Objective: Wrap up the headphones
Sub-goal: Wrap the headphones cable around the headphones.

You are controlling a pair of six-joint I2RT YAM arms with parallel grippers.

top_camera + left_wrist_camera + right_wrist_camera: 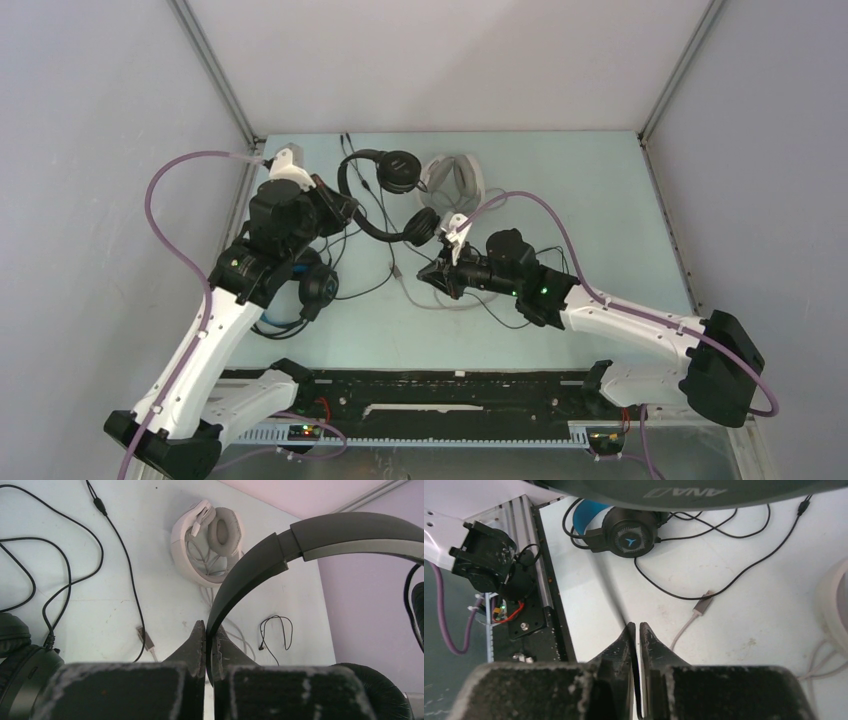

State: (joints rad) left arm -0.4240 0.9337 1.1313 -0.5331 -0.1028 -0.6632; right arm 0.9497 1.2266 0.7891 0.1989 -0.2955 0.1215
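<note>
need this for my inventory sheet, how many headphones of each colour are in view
black headphones with blue headband: 1
white-grey headphones: 1
all-black headphones: 1
total: 3

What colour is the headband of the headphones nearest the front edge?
Blue headband; right wrist view shows it best.

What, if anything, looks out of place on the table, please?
Black cables sprawl in loose, crossing loops across the table beside the blue-banded headphones, not yet wrapped. Nothing looks damaged or spilled.
</note>
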